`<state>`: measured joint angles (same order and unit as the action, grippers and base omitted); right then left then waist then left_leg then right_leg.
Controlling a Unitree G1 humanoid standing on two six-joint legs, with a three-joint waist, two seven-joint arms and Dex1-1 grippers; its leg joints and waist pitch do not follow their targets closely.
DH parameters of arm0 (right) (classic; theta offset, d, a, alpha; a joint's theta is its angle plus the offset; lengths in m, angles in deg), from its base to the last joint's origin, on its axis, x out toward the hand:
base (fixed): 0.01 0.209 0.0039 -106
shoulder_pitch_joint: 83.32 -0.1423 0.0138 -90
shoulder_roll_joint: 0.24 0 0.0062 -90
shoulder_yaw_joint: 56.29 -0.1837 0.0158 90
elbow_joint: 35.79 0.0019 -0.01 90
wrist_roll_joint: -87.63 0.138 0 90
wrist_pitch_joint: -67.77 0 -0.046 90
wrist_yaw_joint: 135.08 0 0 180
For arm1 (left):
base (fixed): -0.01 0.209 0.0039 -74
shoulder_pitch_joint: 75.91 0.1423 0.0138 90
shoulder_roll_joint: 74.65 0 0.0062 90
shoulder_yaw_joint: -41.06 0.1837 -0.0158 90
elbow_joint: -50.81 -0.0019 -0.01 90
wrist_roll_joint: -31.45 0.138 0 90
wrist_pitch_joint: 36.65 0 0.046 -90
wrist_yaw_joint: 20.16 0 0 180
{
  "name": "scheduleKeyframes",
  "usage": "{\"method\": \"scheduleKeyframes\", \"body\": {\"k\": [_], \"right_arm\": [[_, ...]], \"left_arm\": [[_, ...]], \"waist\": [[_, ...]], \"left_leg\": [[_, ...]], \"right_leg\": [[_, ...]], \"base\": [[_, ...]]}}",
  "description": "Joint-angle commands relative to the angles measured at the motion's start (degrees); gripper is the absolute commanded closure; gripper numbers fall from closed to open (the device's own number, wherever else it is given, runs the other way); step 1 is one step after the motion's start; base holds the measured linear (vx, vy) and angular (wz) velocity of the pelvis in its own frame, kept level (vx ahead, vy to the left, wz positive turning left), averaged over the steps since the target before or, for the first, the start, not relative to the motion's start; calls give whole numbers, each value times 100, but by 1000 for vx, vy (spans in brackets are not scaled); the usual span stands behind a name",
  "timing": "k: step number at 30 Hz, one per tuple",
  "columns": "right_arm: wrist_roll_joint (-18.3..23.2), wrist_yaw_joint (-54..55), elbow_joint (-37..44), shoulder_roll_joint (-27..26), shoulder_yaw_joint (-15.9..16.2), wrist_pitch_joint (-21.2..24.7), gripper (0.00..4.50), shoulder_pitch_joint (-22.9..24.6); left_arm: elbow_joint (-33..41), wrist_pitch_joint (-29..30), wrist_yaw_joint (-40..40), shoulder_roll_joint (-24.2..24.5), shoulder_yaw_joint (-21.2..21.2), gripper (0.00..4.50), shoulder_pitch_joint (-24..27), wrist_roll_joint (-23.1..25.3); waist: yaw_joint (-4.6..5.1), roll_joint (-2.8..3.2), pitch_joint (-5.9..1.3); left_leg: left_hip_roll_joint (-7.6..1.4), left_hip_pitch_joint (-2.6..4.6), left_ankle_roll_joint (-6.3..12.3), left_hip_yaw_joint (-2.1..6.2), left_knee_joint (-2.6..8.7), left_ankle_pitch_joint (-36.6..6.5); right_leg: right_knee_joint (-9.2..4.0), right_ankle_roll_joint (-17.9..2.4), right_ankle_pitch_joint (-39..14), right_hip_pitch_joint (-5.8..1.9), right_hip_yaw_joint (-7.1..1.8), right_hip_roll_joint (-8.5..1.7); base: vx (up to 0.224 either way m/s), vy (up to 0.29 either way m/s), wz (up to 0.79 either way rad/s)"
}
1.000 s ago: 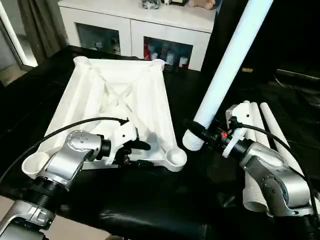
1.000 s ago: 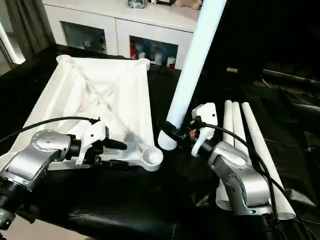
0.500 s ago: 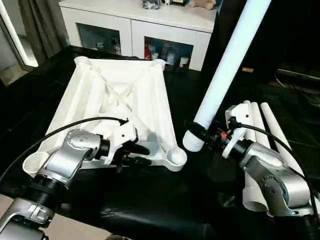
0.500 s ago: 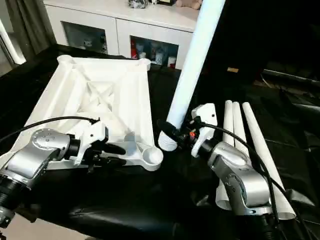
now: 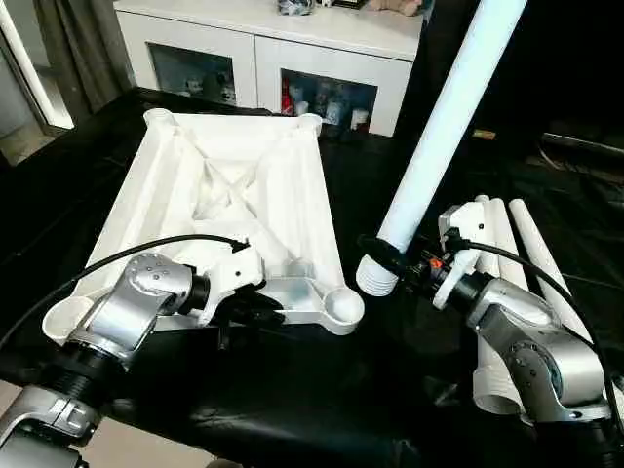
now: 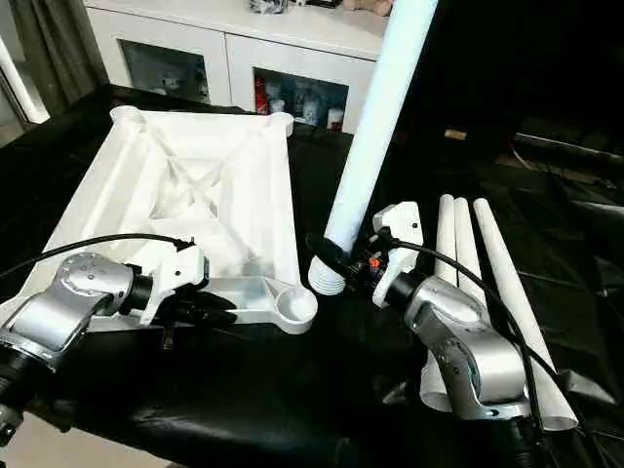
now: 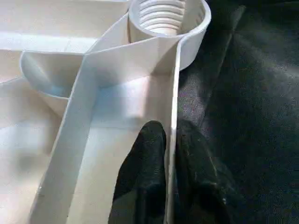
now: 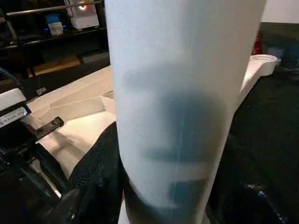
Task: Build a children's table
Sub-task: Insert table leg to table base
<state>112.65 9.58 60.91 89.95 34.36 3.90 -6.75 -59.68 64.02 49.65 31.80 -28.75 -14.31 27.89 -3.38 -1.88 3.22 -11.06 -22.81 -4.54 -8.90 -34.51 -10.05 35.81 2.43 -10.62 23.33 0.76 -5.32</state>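
On the black-draped worktop (image 5: 292, 390) in front of you, the white table top (image 5: 234, 195) lies upside down, its ribbed underside and round corner sockets facing up. Your left claw (image 5: 255, 310) sits at the near edge of that top, close to the near right corner socket (image 5: 341, 306). From the left wrist you can see its two black fingers (image 7: 145, 177) nearly closed, one on each side of the thin upright rim wall, pinching it, with the threaded socket (image 7: 163, 18) just beyond.

Your right claw (image 5: 398, 261) holds one white leg (image 5: 439, 136) near its ribbed lower end. The leg stands tilted, rising up and away to the right, with its ribbed end just beside the near right corner socket but apart from it. From the right wrist, the leg (image 8: 182, 93) lies between the black fingers (image 8: 93, 177), which wrap its sides.

Three more legs (image 5: 517, 244) lie side by side on the worktop beyond your right forearm. A white cabinet (image 5: 263, 58) with glass-fronted shelves stands behind the table top.
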Motion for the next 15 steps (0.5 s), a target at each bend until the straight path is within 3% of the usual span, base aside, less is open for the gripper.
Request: {"method": "scheduleKeyframes", "body": {"k": [1,4,5,7,10,12,13,14,15], "right_arm": [[10,5,215,24,36,27,260,-68],[19,8,184,7,68,88,260,-101],[-31,52,71,-40,130,130,260,-181],[-80,73,-24,-79,172,109,260,-237],[-282,311,-493,-303,239,-11,260,-517],[-259,434,-874,-516,201,-9,260,-783],[-212,398,-935,-550,200,12,260,-830],[-197,361,-998,-574,221,19,260,-875],[-208,330,-1065,-585,251,14,260,-912]], "left_arm": [[-55,-10,-52,-23,10,435,-105,83],[-69,1,-85,-21,8,443,-99,121],[-124,33,-252,-35,3,443,-71,227],[-165,185,-427,-62,-9,443,-65,298],[-188,735,-1107,-389,-333,448,-71,162],[117,1051,-1255,-567,-463,450,-12,-22],[179,1083,-1252,-560,-433,450,3,8],[231,1082,-1218,-543,-398,450,22,29],[281,1118,-1205,-549,-403,450,31,5]], "waist": [[-2,87,-295],[5,83,-289],[25,54,-282],[47,71,-283],[85,69,-260],[123,-15,-236],[151,-25,-241],[146,-39,-237],[138,-7,-243]], "left_leg": [[-104,162,-265,-35,536,-1900],[-105,155,-285,-28,545,-1939],[-102,128,-279,-24,553,-1896],[-102,134,-285,-27,548,-1893],[-93,140,-318,-30,546,-2012],[-85,112,-311,-29,547,-1996],[-77,60,-286,-9,556,-1856],[-77,57,-256,-12,554,-1766],[-79,85,-212,-27,547,-1657]], "right_leg": [[-448,-1091,-1528,-146,-92,-148],[-459,-1043,-1640,-140,-91,-148],[-457,-1031,-1605,-152,-90,-146],[-447,-1034,-1608,-140,-91,-146],[-472,-1046,-1860,-118,-95,-155],[-485,-1026,-2062,-117,-95,-165],[-492,-935,-2108,-163,-82,-166],[-492,-912,-2021,-157,-86,-160],[-489,-932,-1809,-138,-96,-144]], "base": [[0,0,0],[0,0,0],[0,0,0],[0,0,0],[0,0,0],[0,0,0],[0,0,0],[0,0,0],[0,0,0]]}}
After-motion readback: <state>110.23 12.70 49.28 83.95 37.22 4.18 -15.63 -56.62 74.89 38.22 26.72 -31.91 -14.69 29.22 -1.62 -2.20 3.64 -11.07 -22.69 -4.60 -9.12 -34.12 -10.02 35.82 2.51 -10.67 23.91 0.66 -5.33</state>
